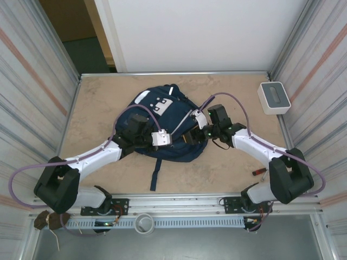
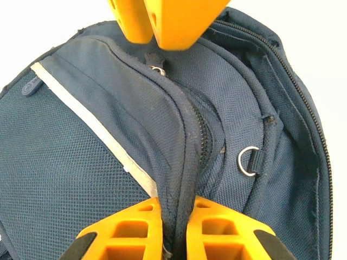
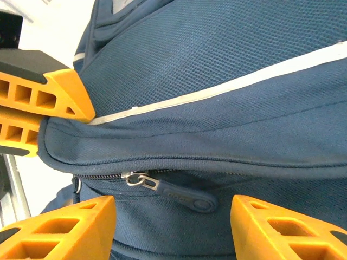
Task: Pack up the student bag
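The student bag (image 1: 174,104), navy with thin white stripes, lies in the middle of the table. My left gripper (image 2: 174,208) is shut on a ridge of the bag's fabric beside a zipper line; from above it sits near the middle of the bag. My right gripper (image 3: 172,208) is open just opposite it (image 1: 191,135). A dark rubber zipper pull (image 3: 179,193) lies loose between its fingers, touched by neither. The left gripper's orange fingers (image 3: 49,95) show at the left of the right wrist view. The right gripper's fingers (image 2: 173,21) show at the top of the left wrist view.
A white-grey box (image 1: 274,97) stands at the back right corner. A small red item (image 1: 259,172) lies on the table by the right arm's base. A metal D-ring (image 2: 248,161) hangs on the bag. Walls close in the table on both sides.
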Controlling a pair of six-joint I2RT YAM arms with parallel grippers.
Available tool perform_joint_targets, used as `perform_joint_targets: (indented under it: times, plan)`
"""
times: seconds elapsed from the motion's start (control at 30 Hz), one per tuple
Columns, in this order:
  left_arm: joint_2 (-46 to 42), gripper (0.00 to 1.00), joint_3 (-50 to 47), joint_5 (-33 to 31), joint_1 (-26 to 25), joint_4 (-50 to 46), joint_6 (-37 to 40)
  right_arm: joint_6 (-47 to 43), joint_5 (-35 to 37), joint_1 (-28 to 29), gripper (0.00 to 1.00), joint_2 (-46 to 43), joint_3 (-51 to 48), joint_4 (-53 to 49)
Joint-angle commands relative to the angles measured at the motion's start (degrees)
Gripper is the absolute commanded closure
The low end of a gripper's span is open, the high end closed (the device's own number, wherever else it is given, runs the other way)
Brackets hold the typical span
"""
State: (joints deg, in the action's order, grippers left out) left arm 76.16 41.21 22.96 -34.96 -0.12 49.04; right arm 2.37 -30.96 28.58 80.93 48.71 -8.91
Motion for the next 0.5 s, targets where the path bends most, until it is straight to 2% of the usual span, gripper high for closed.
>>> perform_joint_targets:
  times: [0.0, 0.13, 0.33, 0.47]
  plan:
    - [-1.37, 0.88, 0.18, 2.90, 0.32, -0.02, -2.18, -3.71, -1.66, -0.17, 0.43, 1.80, 2.02, -2.16]
    - [-1.37, 0.88, 0.34, 3.22, 0.24, 0.01, -2.19, -4.03, -1.82, -0.76, 0.42, 3.13, 1.54, -1.08]
    - [-0.98, 0.88, 0.52, 3.42, 0.24, -0.02, -2.28, -4.04, -6.19, -0.16, 0.40, 5.97, 1.96, 1.07]
    - [-0.76, 0.88, 0.64, 3.62, 0.24, -0.06, -2.45, -4.37, -8.57, 0.43, 0.43, 5.53, 1.54, 1.90]
